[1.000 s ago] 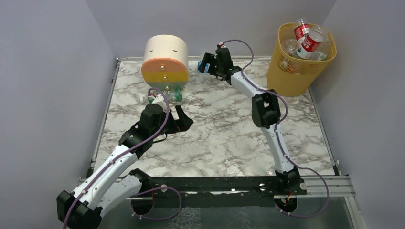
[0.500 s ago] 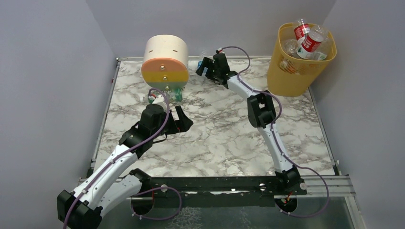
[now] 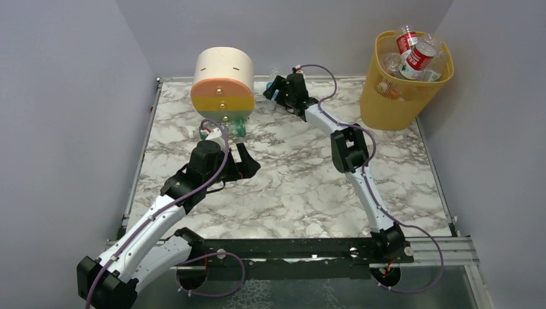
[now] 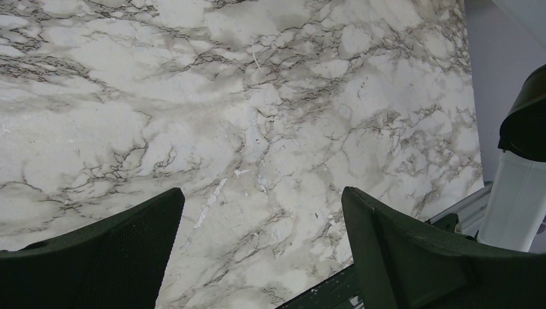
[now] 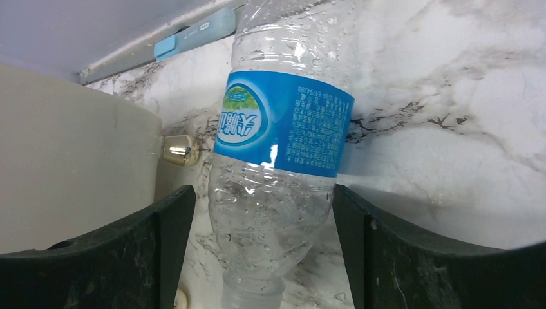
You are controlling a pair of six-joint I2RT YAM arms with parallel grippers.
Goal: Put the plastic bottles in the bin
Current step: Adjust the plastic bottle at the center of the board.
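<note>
A clear plastic bottle (image 5: 283, 122) with a blue label lies on the marble at the back, cap toward the right wrist camera, next to the round drawer unit. My right gripper (image 5: 262, 193) straddles its shoulder. The right finger looks against the plastic, and a narrow gap shows at the left finger. From above, the right gripper (image 3: 273, 90) sits at the blue-label bottle (image 3: 269, 85). My left gripper (image 4: 263, 193) is open over bare marble, mid-left (image 3: 248, 161). The yellow-orange bin (image 3: 393, 96) at the back right holds several bottles (image 3: 418, 55). One more bottle lies under the drawer unit's front.
The cream, orange, yellow and green drawer unit (image 3: 223, 84) stands at the back centre-left; its cream side (image 5: 64, 167) and a gold knob (image 5: 179, 149) are close to the right gripper's left finger. Grey walls enclose the table on three sides.
The right arm has reached further left toward the blue-label bottle, and its jaws have narrowed around it. The left arm has not moved.
</note>
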